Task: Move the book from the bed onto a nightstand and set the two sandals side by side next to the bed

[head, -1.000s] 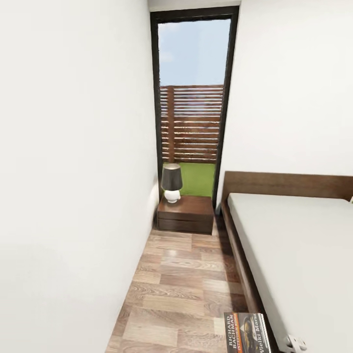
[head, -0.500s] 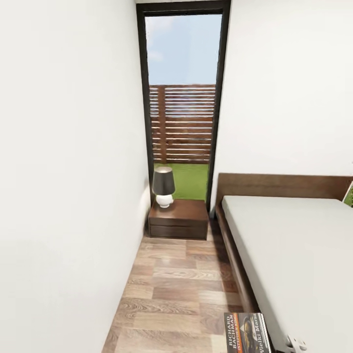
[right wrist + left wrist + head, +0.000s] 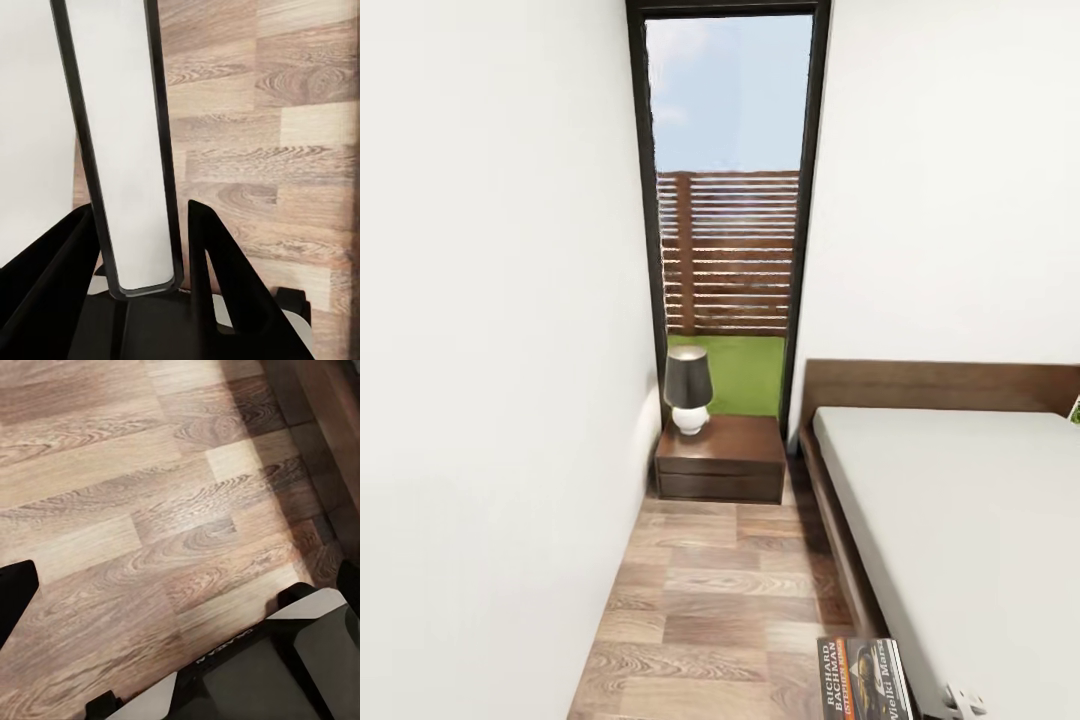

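The book (image 3: 863, 680), dark with an orange band and white "Richard Bachman" lettering, hangs at the lower edge of the head view, over the floor beside the bed (image 3: 960, 520). In the right wrist view my right gripper (image 3: 139, 225) is shut on the book (image 3: 124, 150), seen edge-on between the black fingers (image 3: 206, 247). The nightstand (image 3: 735, 450) stands ahead at the end of the aisle, between the wall and the headboard. My left gripper (image 3: 184, 585) is open over bare floor. The sandals are out of view.
A lamp (image 3: 687, 385) with a dark shade stands on the nightstand's left part. A tall black-framed window (image 3: 725, 200) rises behind it. The white wall (image 3: 490, 400) on the left and the bed frame (image 3: 840, 540) bound a narrow wood-plank aisle (image 3: 720, 600).
The whole head view has shifted, so the camera has moved: the nightstand and window now sit further left in the picture. The book keeps its place in the right gripper.
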Controlling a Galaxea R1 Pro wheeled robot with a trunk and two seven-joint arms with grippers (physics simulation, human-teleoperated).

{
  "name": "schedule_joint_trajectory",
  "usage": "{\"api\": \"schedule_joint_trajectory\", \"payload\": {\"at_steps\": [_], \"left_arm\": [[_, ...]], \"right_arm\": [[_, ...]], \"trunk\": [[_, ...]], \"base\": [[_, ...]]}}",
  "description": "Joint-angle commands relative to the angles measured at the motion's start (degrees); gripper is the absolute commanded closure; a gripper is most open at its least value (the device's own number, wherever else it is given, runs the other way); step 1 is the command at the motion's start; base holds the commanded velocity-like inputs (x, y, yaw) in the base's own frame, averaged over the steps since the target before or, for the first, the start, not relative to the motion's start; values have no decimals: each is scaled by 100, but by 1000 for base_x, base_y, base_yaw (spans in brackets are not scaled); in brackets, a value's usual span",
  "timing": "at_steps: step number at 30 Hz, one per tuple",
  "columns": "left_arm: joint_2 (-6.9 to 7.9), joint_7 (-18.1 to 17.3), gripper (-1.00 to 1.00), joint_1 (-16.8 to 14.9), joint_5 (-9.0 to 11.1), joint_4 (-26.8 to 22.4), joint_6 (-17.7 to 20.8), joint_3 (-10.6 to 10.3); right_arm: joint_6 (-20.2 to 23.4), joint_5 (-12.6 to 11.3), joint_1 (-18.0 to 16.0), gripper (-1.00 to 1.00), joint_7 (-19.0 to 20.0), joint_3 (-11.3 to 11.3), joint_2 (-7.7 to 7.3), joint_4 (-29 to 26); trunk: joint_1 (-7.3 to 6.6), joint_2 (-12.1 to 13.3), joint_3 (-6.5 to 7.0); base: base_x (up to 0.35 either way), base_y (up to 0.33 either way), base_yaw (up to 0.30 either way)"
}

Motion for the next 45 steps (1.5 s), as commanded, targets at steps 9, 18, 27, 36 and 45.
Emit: {"api": "schedule_joint_trajectory", "payload": {"at_steps": [9, 18, 27, 36, 45], "left_arm": [[-1, -21, -100, -4, -61, 2, -28, 48], [-1, -21, -100, -4, -61, 2, -28, 47], [-4, -22, -100, -4, -61, 2, -28, 51], [-1, -29, -100, -5, -61, 2, -28, 54], [-1, -30, -100, -5, -61, 1, -28, 56]], "right_arm": [[36, -68, -9, 100, 24, 20, 0, 11], [36, -68, -11, 100, 17, 20, 0, 11], [36, -64, -13, 100, 16, 20, 0, 11], [36, -66, -13, 100, 8, 23, 0, 11], [36, -67, -11, 100, 10, 19, 0, 11]], "trunk": [[7, -11, -12], [7, -11, -12], [7, -11, -12], [7, -11, -12], [7, -11, -12]], "base": [[330, 0, -201], [330, 0, -15], [327, 0, 0], [318, 0, 0], [303, 0, 0]]}}
